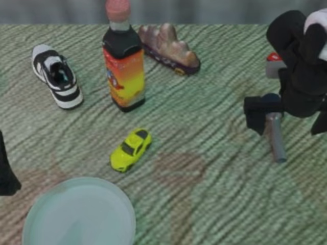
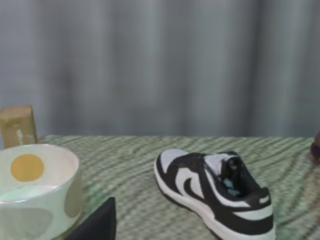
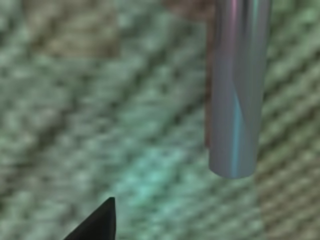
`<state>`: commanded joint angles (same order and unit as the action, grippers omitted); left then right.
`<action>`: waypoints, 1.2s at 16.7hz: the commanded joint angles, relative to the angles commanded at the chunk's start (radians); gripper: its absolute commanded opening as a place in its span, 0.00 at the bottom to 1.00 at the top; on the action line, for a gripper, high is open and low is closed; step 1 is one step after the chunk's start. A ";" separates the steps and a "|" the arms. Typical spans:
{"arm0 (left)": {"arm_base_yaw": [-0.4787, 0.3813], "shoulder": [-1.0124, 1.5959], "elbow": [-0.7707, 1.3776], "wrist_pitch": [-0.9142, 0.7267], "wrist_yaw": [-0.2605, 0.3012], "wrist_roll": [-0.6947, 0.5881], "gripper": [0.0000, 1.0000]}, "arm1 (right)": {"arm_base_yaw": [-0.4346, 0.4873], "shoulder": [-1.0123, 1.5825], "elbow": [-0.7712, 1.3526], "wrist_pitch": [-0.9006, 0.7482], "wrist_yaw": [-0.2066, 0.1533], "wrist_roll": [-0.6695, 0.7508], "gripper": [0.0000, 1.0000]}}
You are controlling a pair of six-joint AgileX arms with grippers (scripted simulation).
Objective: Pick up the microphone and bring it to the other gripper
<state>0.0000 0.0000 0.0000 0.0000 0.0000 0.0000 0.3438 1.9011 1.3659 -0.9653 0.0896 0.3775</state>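
Top view shows the right gripper (image 1: 265,113) still above the microphone (image 1: 273,127) near the table's right edge, about midway between the far and near edges. Its dark fingers (image 1: 254,115) are above the microphone's dark head, one finger on the head's left side, the other well to the right, at the picture's right edge. The fingers stand apart from the head. The microphone's long axis runs roughly from the far edge toward the near edge, with a slight lean to the right: the rounded head points toward the far edge, and the grey handle (image 1: 277,140) points toward the near edge. In the right wrist view the handle (image 3: 235,90) appears as a smooth grey cylinder over the green woven cloth (image 3: 100,125), with a dark fingertip (image 3: 100,222) showing at the picture's border.

The left gripper (image 1: 6,173) is parked at the table's left edge, near the near-left corner, just beside a pale round plate (image 1: 76,214). How far its fingers are open is not visible.
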 joint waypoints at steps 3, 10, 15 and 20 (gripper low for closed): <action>0.000 0.000 0.000 0.000 0.000 0.000 1.00 | -0.003 0.039 -0.033 0.069 0.001 -0.006 1.00; 0.000 0.000 0.000 0.000 0.000 0.000 1.00 | -0.017 0.188 -0.147 0.336 0.001 -0.018 1.00; 0.000 0.000 0.000 0.000 0.000 0.000 1.00 | -0.018 0.193 -0.150 0.344 0.001 -0.019 0.92; 0.000 0.000 0.000 0.000 0.000 0.000 1.00 | -0.018 0.193 -0.150 0.344 0.001 -0.019 0.55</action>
<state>0.0000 0.0000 0.0000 0.0000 0.0000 0.0000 0.3259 2.0945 1.2155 -0.6208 0.0904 0.3586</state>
